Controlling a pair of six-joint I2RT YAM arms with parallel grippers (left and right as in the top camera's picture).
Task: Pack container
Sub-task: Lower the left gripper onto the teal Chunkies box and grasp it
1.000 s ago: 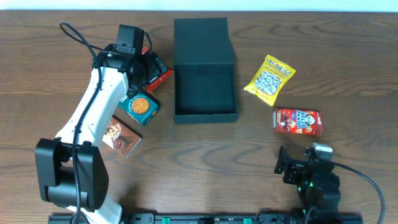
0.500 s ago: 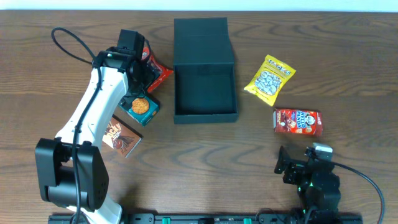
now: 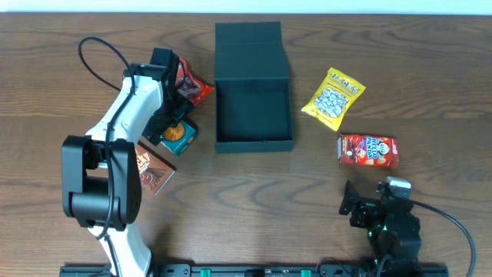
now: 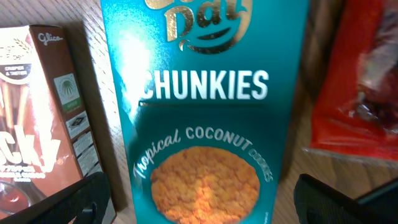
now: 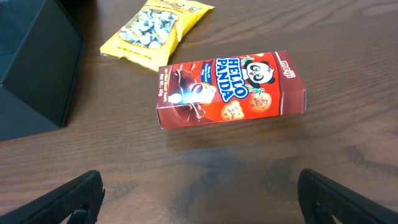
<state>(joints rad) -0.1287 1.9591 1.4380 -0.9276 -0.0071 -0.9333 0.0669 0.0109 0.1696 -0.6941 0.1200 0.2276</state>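
— What was seen toward the left edge of the surface?

— A brown Pocky box (image 3: 150, 171) was seen lying flat there. A teal Chunkies box (image 4: 205, 124) lay just beside it, and a red packet (image 3: 192, 86) was found closer to the far edge. The left tool (image 3: 173, 123) was positioned over the Chunkies box, its jaws spread wide to either side of it and nothing gripped. Whether the box was touched could not be told.

— And where was the container placed?

— The container (image 3: 254, 115) was set at the middle of the far edge, near the red packet, with its lid laid open toward that edge.

— What was noted toward the right edge?

— A yellow packet (image 3: 332, 98) was seen there, and a red Hello Panda box (image 5: 230, 90) lay apart from it, closer to the near edge. The right tool (image 5: 199, 202) was found by the near edge, released, its jaws wide, short of the Hello Panda box.
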